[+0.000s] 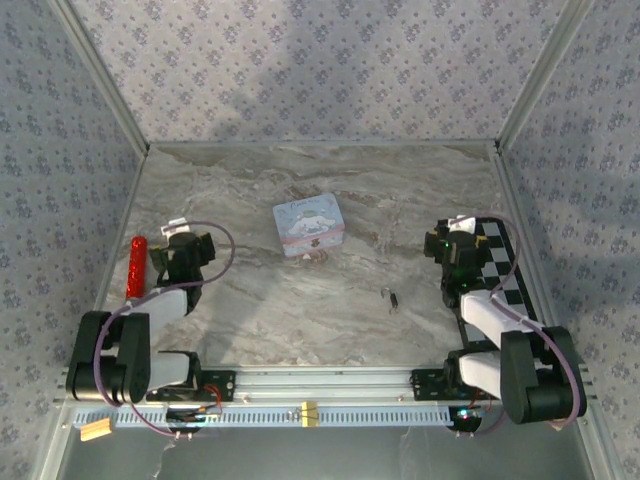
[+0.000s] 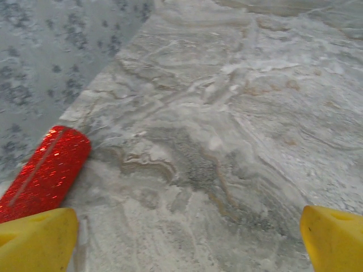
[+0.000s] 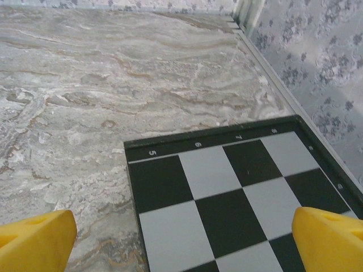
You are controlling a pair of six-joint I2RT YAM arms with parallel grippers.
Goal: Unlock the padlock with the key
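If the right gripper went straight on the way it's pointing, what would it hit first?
Probably the bare table top, just beyond the checkered board's far edge; depth is hard to judge.

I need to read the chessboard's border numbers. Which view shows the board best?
Right wrist: the chessboard is close, border numbers legible. Top external shows it small, partly behind the right arm. Left wrist faces away.

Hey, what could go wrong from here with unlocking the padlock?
The tiny dark metal piece on the table may get shoved rather than gripped by a wide-open end effector. The red glitter tube sits beside the left end effector and may get knocked away.
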